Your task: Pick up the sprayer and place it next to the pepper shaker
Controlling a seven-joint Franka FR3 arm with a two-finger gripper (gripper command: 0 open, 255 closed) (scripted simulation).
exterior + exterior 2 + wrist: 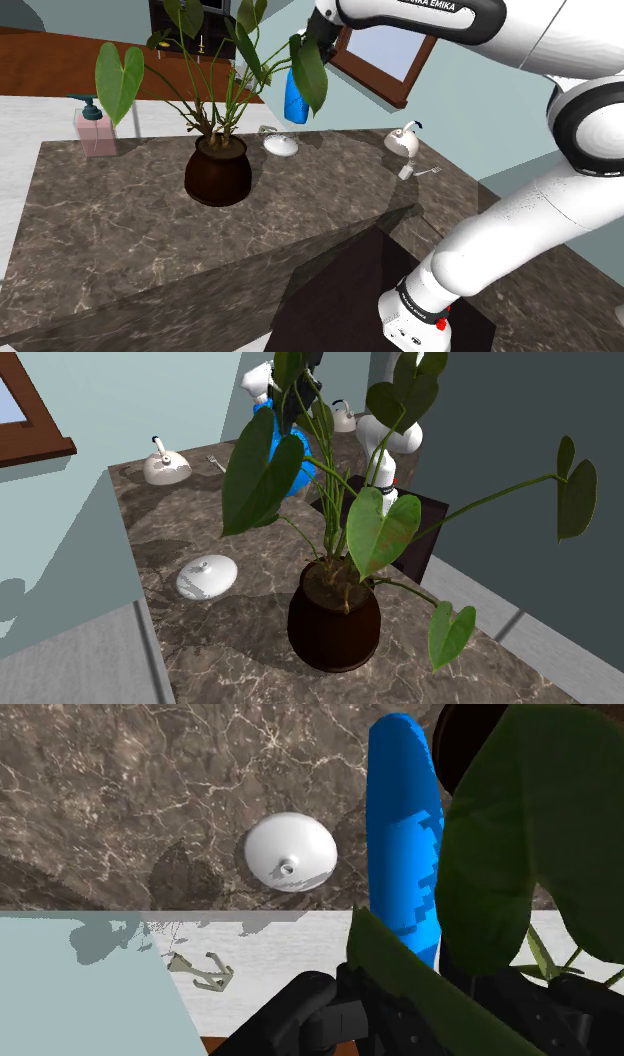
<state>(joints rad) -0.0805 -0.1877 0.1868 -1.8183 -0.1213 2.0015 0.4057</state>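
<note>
Blue sprayer [293,97] aloft in the claw [316,45], clear of the bench [100,230].
Claw closed on sprayer's top; fingers largely masked by a leaf [520,834]. Dark pot [218,172] holds the plant; the sprayer hangs beside its foliage. White domed lid [281,146] rests near the pot.

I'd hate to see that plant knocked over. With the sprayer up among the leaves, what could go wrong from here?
1. The blue sprayer, held by the gripper, sits among the plant's leaves; moving sideways may snag them and tug the pot.
2. The white domed piece lies on the counter below the gripper; lowering straight down could strike it.
</note>
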